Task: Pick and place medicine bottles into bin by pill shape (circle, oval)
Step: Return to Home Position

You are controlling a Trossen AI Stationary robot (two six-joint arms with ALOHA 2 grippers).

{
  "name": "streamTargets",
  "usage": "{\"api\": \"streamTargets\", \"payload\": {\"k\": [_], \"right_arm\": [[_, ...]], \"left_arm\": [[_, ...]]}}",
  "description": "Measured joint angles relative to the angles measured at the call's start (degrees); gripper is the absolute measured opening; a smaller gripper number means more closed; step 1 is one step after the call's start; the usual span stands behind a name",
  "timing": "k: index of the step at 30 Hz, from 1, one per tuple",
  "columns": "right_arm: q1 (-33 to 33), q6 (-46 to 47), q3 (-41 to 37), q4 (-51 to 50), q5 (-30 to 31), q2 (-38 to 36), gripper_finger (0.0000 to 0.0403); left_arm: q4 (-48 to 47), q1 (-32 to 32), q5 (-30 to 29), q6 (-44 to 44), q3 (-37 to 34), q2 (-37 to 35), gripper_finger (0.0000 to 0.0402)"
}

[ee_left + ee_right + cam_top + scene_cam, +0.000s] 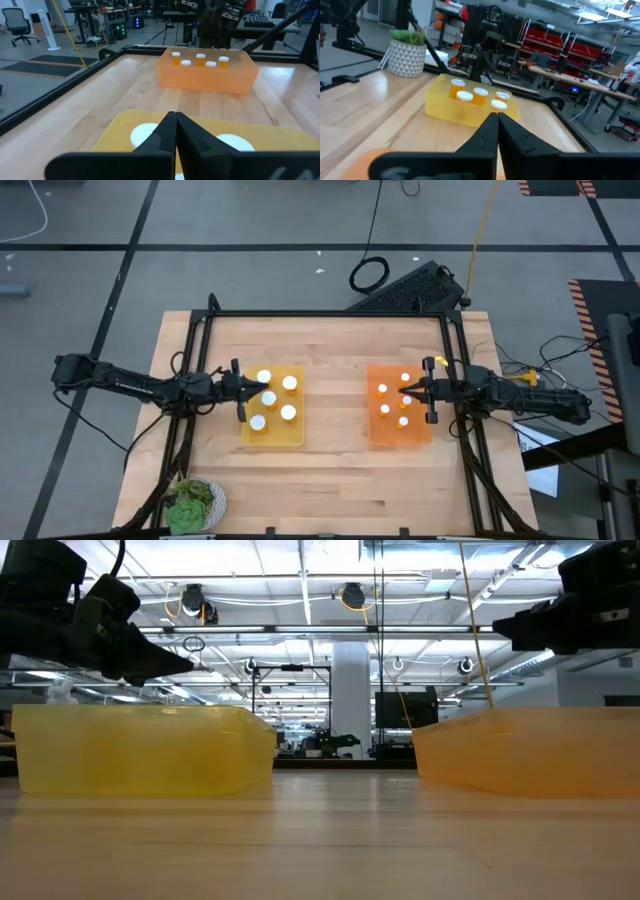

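Note:
The yellow bin (272, 430) lies left of the table's middle and holds several amber medicine bottles (289, 383) with white caps, standing upright. The orange bin (400, 435) lies right of the middle and also holds several upright bottles (383, 389). My left gripper (262, 389) is shut with nothing in it, and hovers over the yellow bin's left part, its tip (190, 665) above the bin's rim. My right gripper (405, 390) is shut with nothing in it, and hovers over the orange bin, its tip (497, 630) clear above it. In the wrist views each gripper's fingertips (175, 117) (497, 116) meet.
A potted green plant (195, 502) stands at the table's near left corner. A black metal frame (330, 313) runs round the table. A coiled cable lies beyond the far edge. Bare wood lies between the two bins and along the near edge.

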Motion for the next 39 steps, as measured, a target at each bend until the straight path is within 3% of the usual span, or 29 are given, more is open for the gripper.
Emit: {"api": "streamTargets", "payload": {"k": [13, 22, 29, 39], "right_arm": [[0.02, 0.89, -0.22, -5.72, 0.08, -6.98, 0.0000], [0.97, 2.99, -0.28, -5.94, 0.75, -7.19, 0.0000], [6.21, 1.73, -0.31, -5.88, 7.88, -7.21, 0.0000], [8.83, 2.56, -0.33, -7.13, 9.23, -7.21, 0.0000]], "left_arm": [[0.00, 0.00, 0.01, 0.00, 0.00, 0.00, 0.0009], [-0.02, 0.00, 0.01, 0.04, 0.02, 0.00, 0.0009], [-0.02, 0.00, 0.01, 0.07, 0.04, 0.00, 0.0004], [0.40, 0.00, 0.03, 0.02, 0.04, 0.00, 0.0005]]}}
